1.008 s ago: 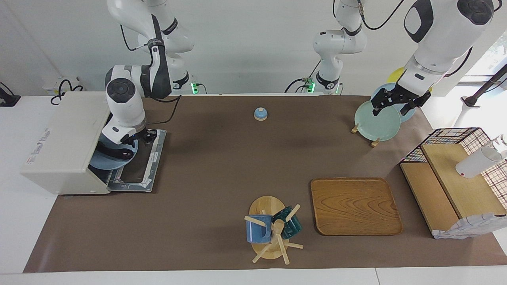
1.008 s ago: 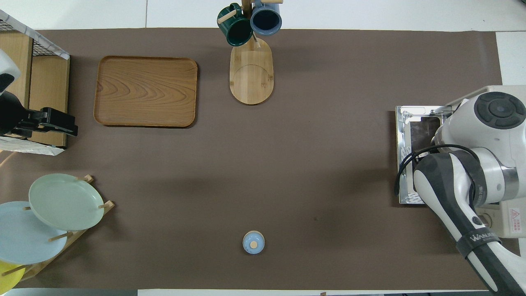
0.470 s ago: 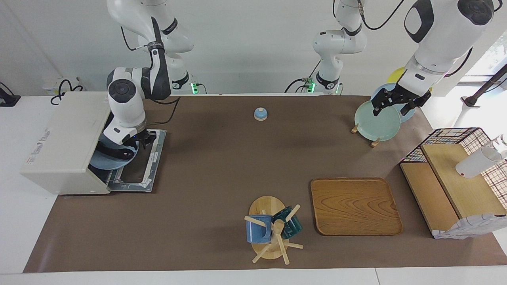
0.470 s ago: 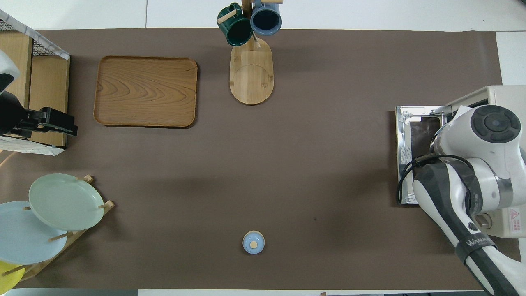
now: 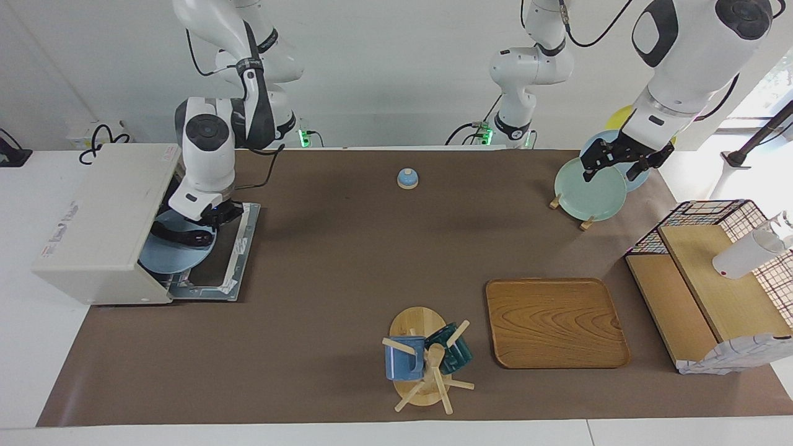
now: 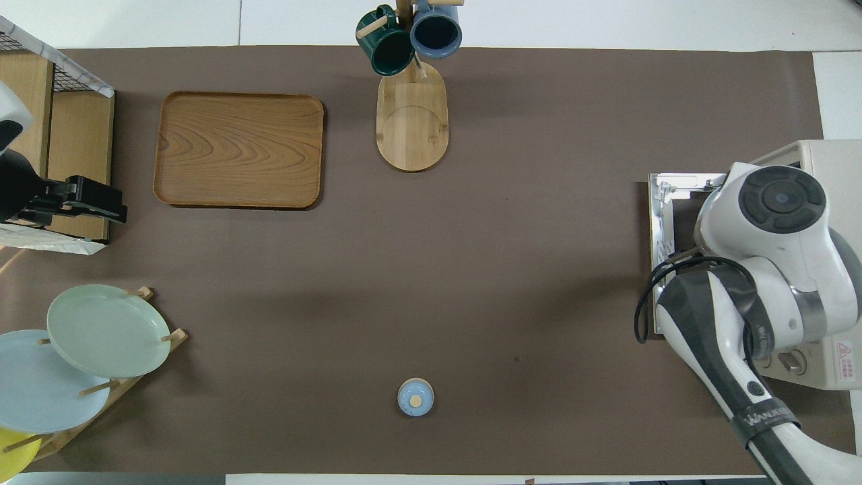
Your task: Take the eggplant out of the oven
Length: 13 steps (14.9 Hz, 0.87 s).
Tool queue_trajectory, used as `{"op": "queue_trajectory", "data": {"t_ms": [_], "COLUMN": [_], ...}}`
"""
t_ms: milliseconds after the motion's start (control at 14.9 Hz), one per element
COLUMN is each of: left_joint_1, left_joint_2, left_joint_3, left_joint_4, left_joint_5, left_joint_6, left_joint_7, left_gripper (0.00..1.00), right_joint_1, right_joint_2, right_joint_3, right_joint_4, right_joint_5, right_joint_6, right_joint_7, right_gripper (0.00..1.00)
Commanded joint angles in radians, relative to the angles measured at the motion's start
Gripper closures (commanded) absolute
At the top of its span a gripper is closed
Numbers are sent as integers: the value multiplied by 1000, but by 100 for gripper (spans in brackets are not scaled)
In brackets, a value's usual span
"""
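The cream-white oven (image 5: 99, 217) stands at the right arm's end of the table, its door (image 5: 238, 248) dropped open and flat. A blue plate (image 5: 167, 257) sits in the oven mouth. The dark eggplant (image 5: 179, 235) lies across the plate. My right gripper (image 5: 210, 222) is down at the oven mouth, at the eggplant's outer end; whether it holds it does not show. In the overhead view my right arm hides the plate, the eggplant and the gripper; only the oven (image 6: 835, 155) and door (image 6: 663, 195) show. My left gripper (image 5: 616, 170) waits open and raised beside the shelf rack.
A bell (image 5: 407, 178) sits mid-table near the robots. A wooden tray (image 5: 554, 322) and a mug tree (image 5: 427, 359) stand farther from the robots. A plate rack and a wire-mesh shelf rack (image 5: 712, 279) with a white bottle (image 5: 746, 254) are at the left arm's end.
My right arm's wrist has swung a little toward the middle of the table while its gripper stayed at the oven mouth. The eggplant has shifted slightly. The left arm has not moved.
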Motion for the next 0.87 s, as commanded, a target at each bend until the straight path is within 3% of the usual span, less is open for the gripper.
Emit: {"op": "queue_trajectory", "data": {"t_ms": [0,403,470,672,806], "left_joint_1": [-1,-5,-5,-4,-1], "left_joint_2": [-15,-23,-23,-23,-23], "left_joint_3": [-1,-1,-1,-1,-1], "left_joint_4": [-12,-20,-22,-22,-22], "left_joint_5": [21,21,21,21,21], "left_joint_6": [16,15,12,12,16], "left_joint_7": [4,5,5,4,2], "left_gripper": [0,0,0,0,0], "right_joint_1": [123,386,435,580,624], "right_joint_2": [54,125,169,416,519], "right_joint_3": [8,11,17,17,38], "right_joint_4": [143,281,355,678,782], "right_joint_5": [74,88,111,131,144], "right_joint_6": [-105,-167,-206,-371,-354], "right_joint_7": [64,323,383,627,696], "right_gripper": [100,100,100,100,100]}}
